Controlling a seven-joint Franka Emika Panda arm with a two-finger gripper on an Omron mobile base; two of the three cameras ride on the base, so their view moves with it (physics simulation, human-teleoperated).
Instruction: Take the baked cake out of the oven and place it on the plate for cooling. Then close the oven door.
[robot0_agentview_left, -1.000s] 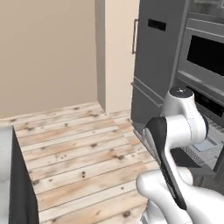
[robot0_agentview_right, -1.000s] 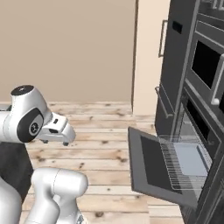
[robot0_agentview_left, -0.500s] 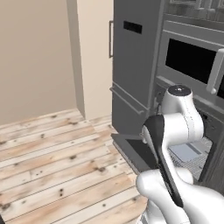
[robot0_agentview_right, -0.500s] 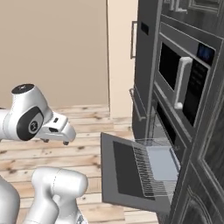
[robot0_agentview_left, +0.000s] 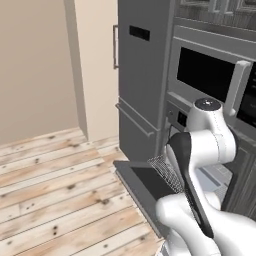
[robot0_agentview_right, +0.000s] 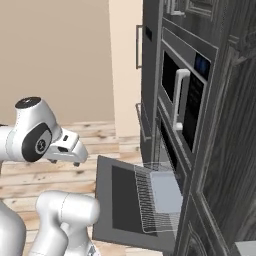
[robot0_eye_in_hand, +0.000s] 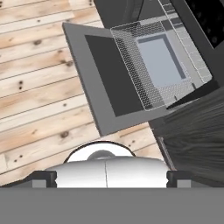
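The oven door (robot0_eye_in_hand: 103, 78) lies folded down flat over the plank floor (robot0_eye_in_hand: 35, 87), its dark window facing up. A wire rack (robot0_eye_in_hand: 144, 74) sticks out over it, carrying a pale grey tray (robot0_eye_in_hand: 162, 61). The two finger tips (robot0_eye_in_hand: 41, 179) stand wide apart.

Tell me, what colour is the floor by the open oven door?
The floor is light wooden planks, pale tan with dark knots. The hand view shows it best, beside the oven door.

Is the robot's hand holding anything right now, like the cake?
No, nothing is held. The gripper is open, up above the lowered oven door, with its fingers wide apart and nothing between them.
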